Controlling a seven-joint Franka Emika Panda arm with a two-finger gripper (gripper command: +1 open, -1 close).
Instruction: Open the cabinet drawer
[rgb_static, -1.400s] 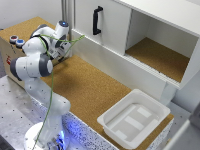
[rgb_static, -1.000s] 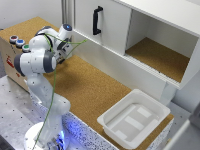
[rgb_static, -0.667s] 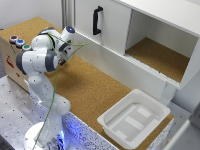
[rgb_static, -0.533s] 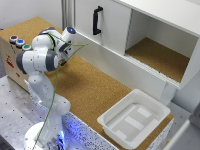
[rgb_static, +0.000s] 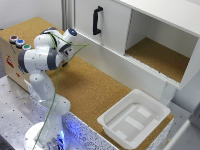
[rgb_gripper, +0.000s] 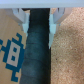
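Covering the table is brown cork. The white cabinet stands behind, its drawer low along the front. The gripper is closing beside a box with a blue picture.

We see the cabinet in smooth matt white panelling, like painted or laminated board; its handle is glossy black. The compartment floor and the surface look like grainy, rough cork. The drawer front is plain smooth white. The tray is white plastic with a slight sheen. The arm has glossy white shells. In the wrist view we note a cardboard-like box with blue print.
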